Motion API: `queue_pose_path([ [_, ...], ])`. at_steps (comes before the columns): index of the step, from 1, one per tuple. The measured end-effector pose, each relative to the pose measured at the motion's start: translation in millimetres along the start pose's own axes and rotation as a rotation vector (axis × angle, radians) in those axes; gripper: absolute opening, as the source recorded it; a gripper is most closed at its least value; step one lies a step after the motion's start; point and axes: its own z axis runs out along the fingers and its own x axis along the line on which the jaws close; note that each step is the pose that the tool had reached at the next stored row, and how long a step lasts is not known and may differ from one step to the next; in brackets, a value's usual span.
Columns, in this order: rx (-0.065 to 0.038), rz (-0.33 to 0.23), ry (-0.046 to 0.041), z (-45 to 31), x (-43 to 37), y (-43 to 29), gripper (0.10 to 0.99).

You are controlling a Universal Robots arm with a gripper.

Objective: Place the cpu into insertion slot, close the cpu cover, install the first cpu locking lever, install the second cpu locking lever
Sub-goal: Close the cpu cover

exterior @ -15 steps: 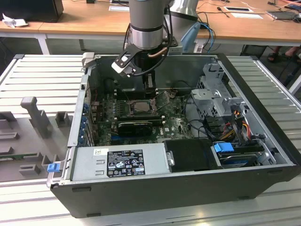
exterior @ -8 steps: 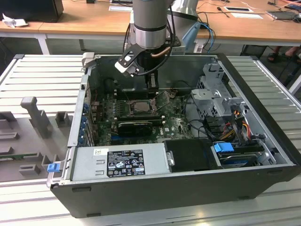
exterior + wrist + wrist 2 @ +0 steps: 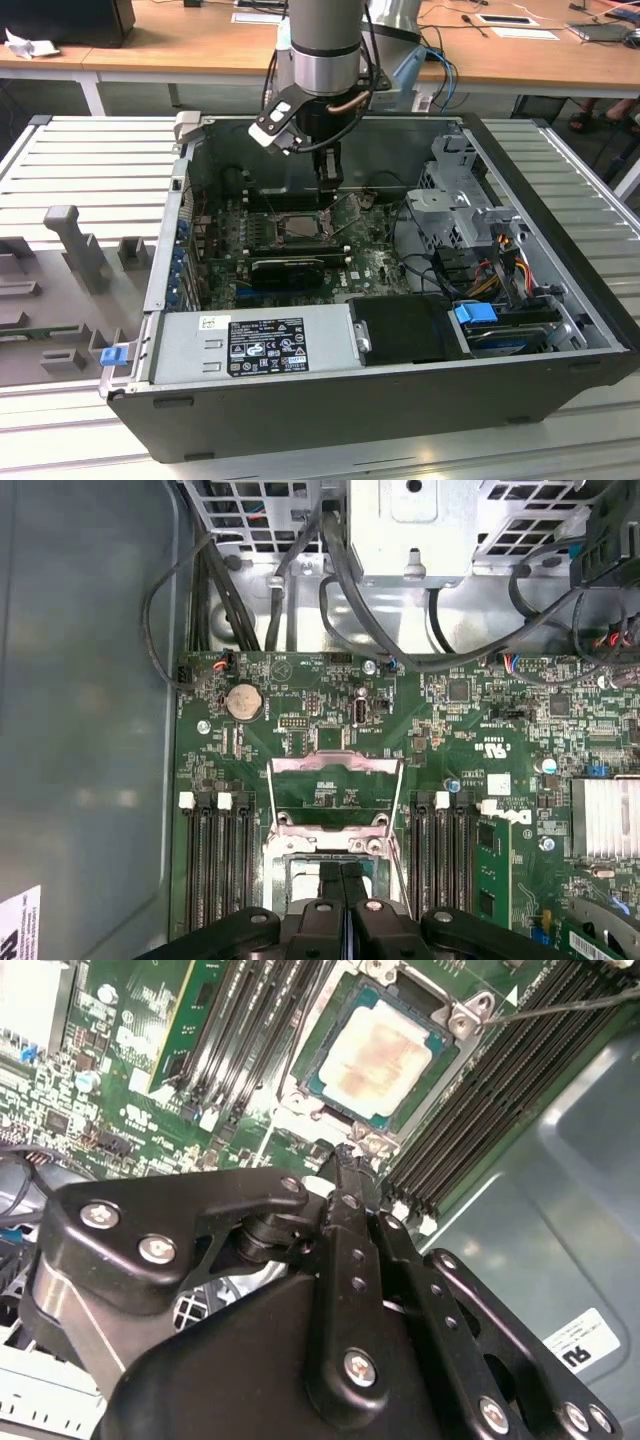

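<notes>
The small, flat, square cpu [image 3: 385,1052] with a dull silver-grey metal top was seen lying flat in the square, metal-rimmed insertion slot [image 3: 300,1100]. The slot sat on the green motherboard [image 3: 300,695], in the far part of the open black computer case [image 3: 400,400]. The black tool [image 3: 348,1160] was held just over the slot's edge, its fingers pressed together with nothing between them.

The cpu was judged light, rigid and fragile, with a smooth top. It would best be taken by two opposite edges, never by its underside. The thin silver-grey metal cpu cover [image 3: 335,765], a hinged frame, appeared raised in the first wrist view. It was judged stiff and springy, best pushed at its free edge.

Part of the slot was hidden behind the tool in the first wrist view. Whether the tool touched the rim could not be told. The thin wire levers [image 3: 560,1005] were hard to trace.
</notes>
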Motion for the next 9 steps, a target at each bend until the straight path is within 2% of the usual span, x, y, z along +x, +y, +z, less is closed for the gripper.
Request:
queue_pose_path([
  [7,0.001,0.0,-0.0001,1.3,-0.1,15.1,0.106],
  [9,0.001,0.0,-0.0001,1.9,-0.2,22.6,0.106],
])
